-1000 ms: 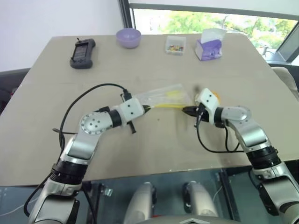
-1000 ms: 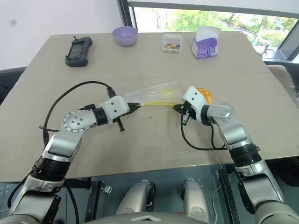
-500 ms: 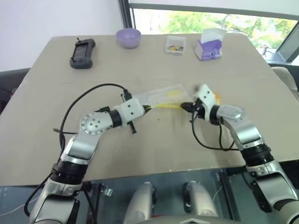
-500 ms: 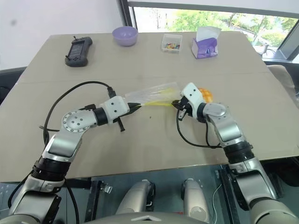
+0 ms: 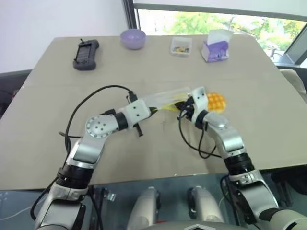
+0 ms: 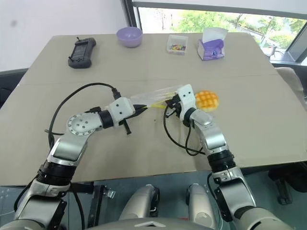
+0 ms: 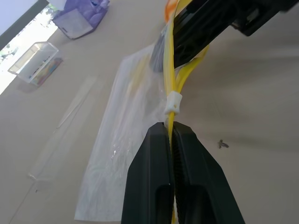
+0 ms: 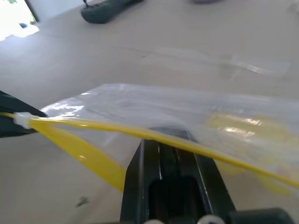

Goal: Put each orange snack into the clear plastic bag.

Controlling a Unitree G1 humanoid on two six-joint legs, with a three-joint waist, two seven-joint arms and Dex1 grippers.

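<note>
Left gripper clamped on clear plastic bag seal strip. Right gripper jaws together at strip, grip unconfirmed. Orange snack on table, beside bag. Risk: opposed pull tears seal or strip slips free.

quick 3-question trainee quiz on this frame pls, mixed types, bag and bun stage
1. True or false: the orange snack is already inside the clear plastic bag.
2. What is the left tool shut on?
3. At the table's far edge, the purple bowl stands: A) between the black handheld device and the small clear box; B) right of the purple tissue box.

Key: 1 false, it lies on the table beside the bag. 2 the bag's yellow seal strip. 3 A.
</note>
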